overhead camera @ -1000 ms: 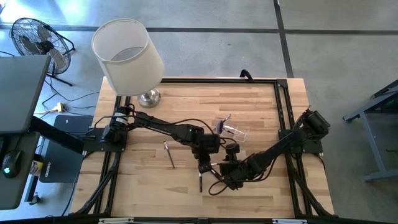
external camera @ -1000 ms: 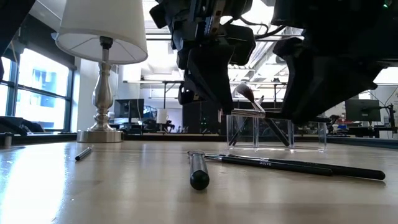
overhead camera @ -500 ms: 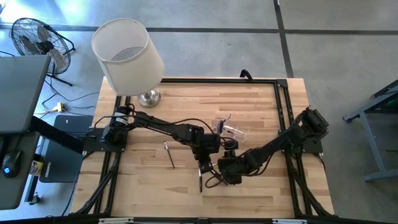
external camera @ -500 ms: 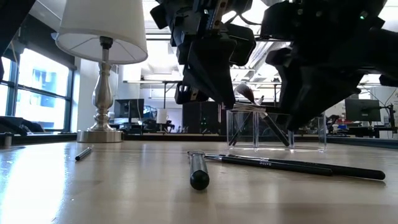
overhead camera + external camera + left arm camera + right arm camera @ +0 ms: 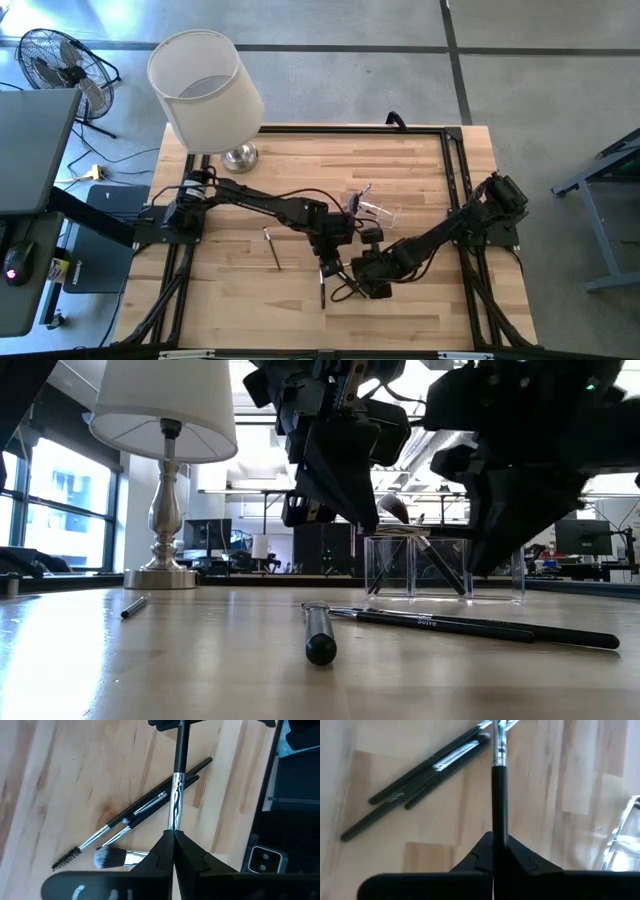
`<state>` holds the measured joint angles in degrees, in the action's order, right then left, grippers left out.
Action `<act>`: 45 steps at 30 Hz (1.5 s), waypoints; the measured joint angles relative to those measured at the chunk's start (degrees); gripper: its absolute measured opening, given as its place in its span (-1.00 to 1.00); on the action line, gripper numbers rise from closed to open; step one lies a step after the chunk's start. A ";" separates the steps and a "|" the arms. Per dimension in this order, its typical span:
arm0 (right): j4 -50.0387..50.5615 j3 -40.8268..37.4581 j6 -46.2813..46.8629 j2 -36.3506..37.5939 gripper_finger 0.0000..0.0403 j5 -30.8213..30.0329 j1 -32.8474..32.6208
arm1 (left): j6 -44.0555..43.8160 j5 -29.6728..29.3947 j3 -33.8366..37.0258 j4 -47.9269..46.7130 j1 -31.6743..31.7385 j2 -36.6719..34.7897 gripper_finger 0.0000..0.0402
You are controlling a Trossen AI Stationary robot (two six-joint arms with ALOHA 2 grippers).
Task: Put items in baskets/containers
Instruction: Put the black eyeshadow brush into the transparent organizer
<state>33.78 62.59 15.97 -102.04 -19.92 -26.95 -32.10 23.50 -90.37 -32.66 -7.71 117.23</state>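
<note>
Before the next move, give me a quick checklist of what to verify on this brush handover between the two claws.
1. Left claw shut on the held brush, at its metal end: ok.
2. Right claw shut on the same brush's dark handle: ok.
3. Only one claw holding, so the brush can travel: not ok.
4. Clear box upright on the table: ok.
5. All brushes boxed: not ok, loose brushes lie on the table.
</note>
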 joint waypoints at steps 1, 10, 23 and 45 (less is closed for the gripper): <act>0.00 0.00 0.30 0.02 -0.93 0.78 0.08 | 0.24 -0.18 0.00 0.15 -0.09 0.00 -1.00; -0.07 -0.02 8.71 0.02 -0.94 2.43 0.10 | 0.83 -2.15 0.00 1.89 -0.10 -0.02 -0.79; 2.38 -2.81 38.60 0.04 -0.93 -2.31 -5.88 | 4.60 0.31 0.00 -3.26 3.88 -2.32 -0.25; -4.30 -12.25 77.00 5.65 -0.95 -20.84 -18.25 | 12.99 -22.94 2.52 -15.40 0.42 -13.96 -0.24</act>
<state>29.48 50.34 92.97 -96.39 -40.77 -45.20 -19.11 0.56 -87.85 -48.06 -7.29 103.27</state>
